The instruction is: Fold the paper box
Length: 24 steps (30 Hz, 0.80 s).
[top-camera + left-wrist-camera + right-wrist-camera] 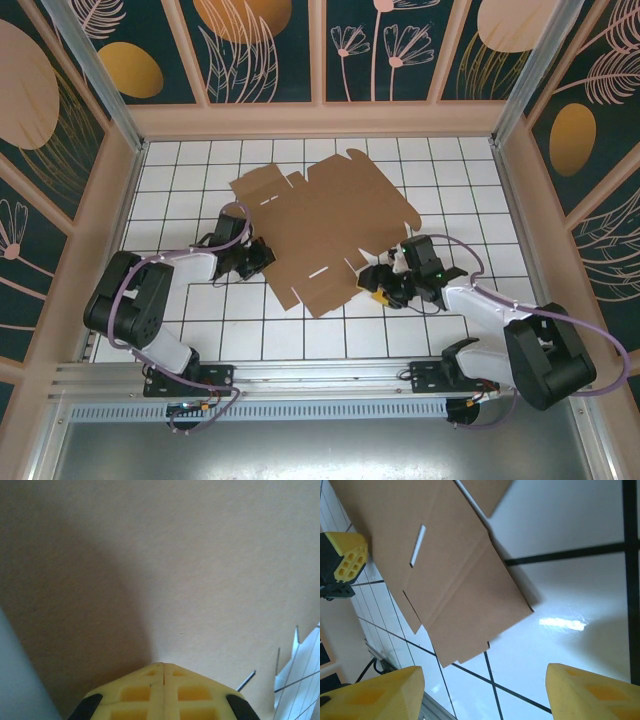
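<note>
The paper box [325, 225] is a flat brown die-cut cardboard sheet with flaps and slots, lying in the middle of the white tiled table [180, 190]. My left gripper [262, 256] is at the sheet's left edge. Its yellow fingertips [163, 666] are shut together and pressed against the cardboard [190, 565], with nothing between them. My right gripper [380, 285] hovers just off the sheet's near right corner. Its jaws [485, 700] stand part open over bare tile, and the cardboard's corner flap [465, 595] lies just ahead of them. The left gripper's yellow fingers [347, 557] appear at the sheet's edge.
Patterned walls enclose the table on the left, back and right. A metal rail [320, 375] with both arm bases runs along the near edge. White tiles lie free in front of the sheet and at the far corners.
</note>
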Tool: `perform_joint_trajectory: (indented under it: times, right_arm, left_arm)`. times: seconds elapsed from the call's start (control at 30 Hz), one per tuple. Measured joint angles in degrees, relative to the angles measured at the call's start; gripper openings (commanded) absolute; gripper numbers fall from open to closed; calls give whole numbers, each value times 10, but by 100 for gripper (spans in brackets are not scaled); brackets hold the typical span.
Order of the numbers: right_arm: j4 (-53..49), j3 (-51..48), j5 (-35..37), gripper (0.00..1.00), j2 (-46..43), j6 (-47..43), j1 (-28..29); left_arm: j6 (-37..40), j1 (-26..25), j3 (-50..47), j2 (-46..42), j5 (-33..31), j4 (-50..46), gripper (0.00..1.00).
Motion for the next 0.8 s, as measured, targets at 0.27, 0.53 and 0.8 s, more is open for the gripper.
perform_joint_trajectory:
  times: [0.27,0.53,0.8]
  right_arm:
    - [67,-14,-7,64,54,36,10]
    - [135,-17,-17,58,86,71,12]
    - [217,-29,-26,40,121,107,13]
  left_arm:
    - [-4,0,-1,9,0,16,0]
    - [-4,0,-2,14,0,20,0]
    - [-2,1,-2,18,0,27,0]
